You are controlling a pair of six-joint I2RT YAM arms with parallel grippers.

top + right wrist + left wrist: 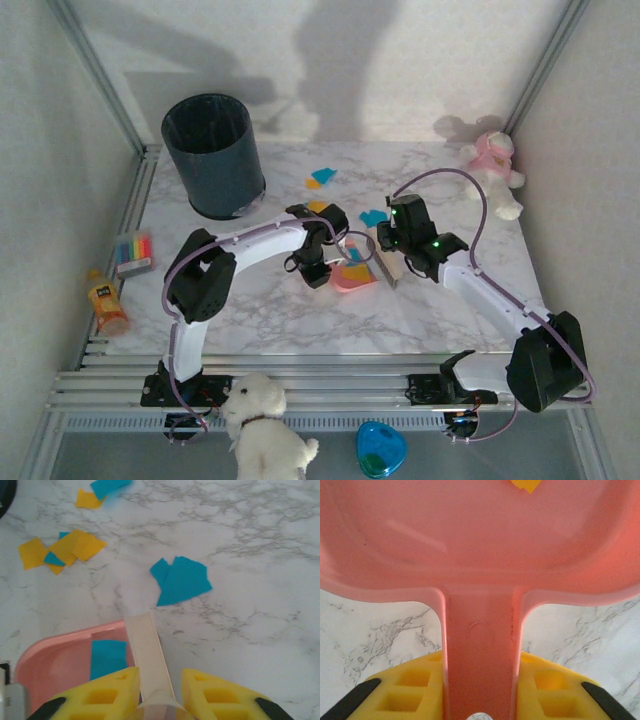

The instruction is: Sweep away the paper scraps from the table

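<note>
Right wrist: few paper scraps [182, 580] in dustpan [55, 665], most lie on counter [260, 630]; left hand [479, 690] grips the dustpan, right hand [157, 690] clamps, seemingly, a brush [147, 645].

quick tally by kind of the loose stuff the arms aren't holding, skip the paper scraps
plush toys: 2
dark bin: 1
orange bottle: 1
pack of coloured strips: 1
blue rounded object: 1
total: 6
</note>
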